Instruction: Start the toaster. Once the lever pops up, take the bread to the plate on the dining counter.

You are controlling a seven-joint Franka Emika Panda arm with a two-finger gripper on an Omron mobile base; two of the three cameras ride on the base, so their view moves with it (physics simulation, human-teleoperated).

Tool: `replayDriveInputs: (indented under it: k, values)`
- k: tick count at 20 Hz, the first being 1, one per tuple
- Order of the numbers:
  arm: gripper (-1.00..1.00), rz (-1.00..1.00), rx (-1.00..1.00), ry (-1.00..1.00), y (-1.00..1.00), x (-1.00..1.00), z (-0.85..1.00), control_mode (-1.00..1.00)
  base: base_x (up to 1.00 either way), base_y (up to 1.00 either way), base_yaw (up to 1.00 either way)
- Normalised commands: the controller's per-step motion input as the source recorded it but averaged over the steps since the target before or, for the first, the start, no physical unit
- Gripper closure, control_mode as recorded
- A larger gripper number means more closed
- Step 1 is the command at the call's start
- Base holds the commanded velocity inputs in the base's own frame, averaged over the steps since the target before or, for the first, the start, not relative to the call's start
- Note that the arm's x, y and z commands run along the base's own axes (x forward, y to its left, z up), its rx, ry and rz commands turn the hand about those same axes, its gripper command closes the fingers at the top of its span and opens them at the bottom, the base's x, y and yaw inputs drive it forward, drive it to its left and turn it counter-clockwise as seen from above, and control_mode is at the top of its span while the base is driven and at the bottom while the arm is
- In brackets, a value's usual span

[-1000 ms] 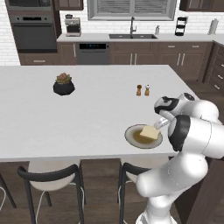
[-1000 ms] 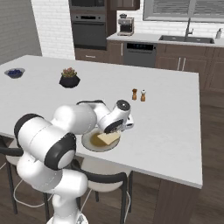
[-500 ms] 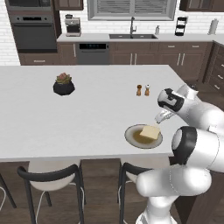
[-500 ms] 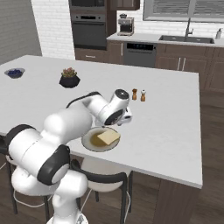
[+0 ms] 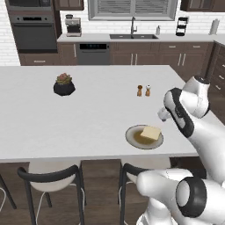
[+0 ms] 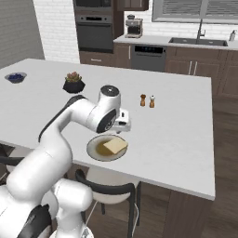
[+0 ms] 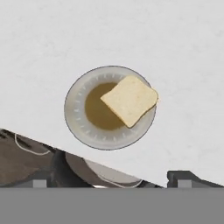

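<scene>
Bread (image 7: 130,99) lies on the plate (image 7: 78,118) below the empty, wide-apart gripper (image 7: 109,175) — lift straight up, clear of the rim — nothing left to grasp.

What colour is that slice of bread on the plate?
Pale tan with a slightly darker crust; the bread shows best in the hand view.

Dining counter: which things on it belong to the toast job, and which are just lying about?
Job things: bread lying on the plate; dining counter; the hand, open and empty above them.

Lying about: potted plant, salt and pepper shakers, small blue bowl.
</scene>
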Motion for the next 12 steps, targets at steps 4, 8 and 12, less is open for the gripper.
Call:
replayDriveInputs:
  k: [4, 8, 12]
  values:
    - [-1.0, -0.42, 0.0, 0.0, 0.34, -1.0, 0.36, -1.0, 0.0, 0.0, 0.0]
    - [-1.0, -0.42, 0.0, -0.03, 0.34, -1.0, 0.22, -1.0, 0.0, 0.0, 0.0]
    - [-1.0, -0.4, 0.0, -0.13, 0.18, -1.0, 0.14, -1.0, 0.0, 0.0, 0.0]
